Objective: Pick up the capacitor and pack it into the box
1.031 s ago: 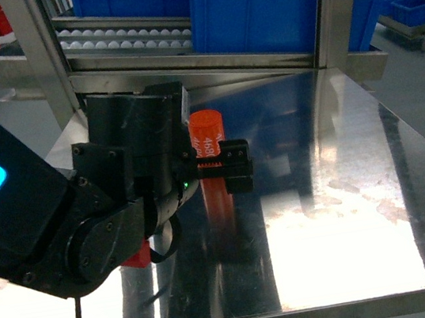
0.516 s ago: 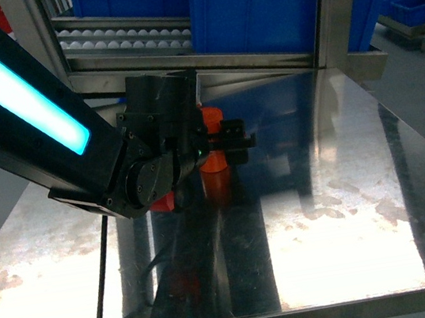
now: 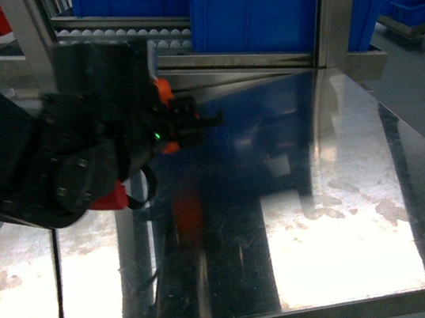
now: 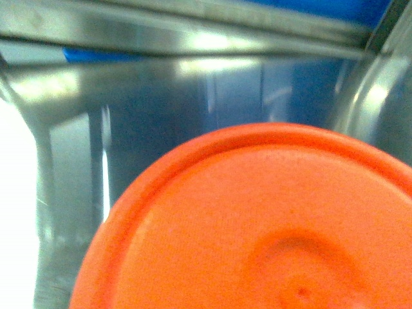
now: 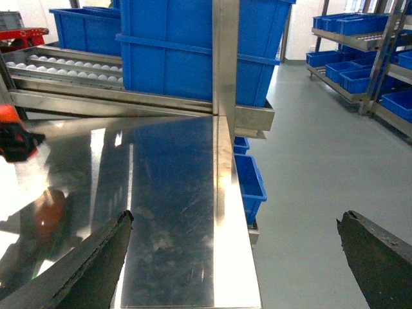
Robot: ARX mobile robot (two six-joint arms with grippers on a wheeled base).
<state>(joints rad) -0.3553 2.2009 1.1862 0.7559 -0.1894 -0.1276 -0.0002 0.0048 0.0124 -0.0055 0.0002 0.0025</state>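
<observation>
The left claw point(image 3: 191, 122) grips the orange capacitor point(image 4: 257, 225) above the shiny steel desk point(image 3: 325, 214), right claw point(image 5: 235, 251) spread apart, blue bins point(image 5: 193, 51) behind.

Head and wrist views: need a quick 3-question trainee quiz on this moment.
1. True or false: the capacitor stands on the steel table.
2. The right gripper is: A) open, holding nothing; B) shut on the capacitor; C) out of every view.
3. Fill in: the bins on the rack behind the table are ____ in colour.

Key
1. False. The left gripper holds it clear of the table, with its orange reflection on the steel below.
2. A.
3. Blue.
</observation>
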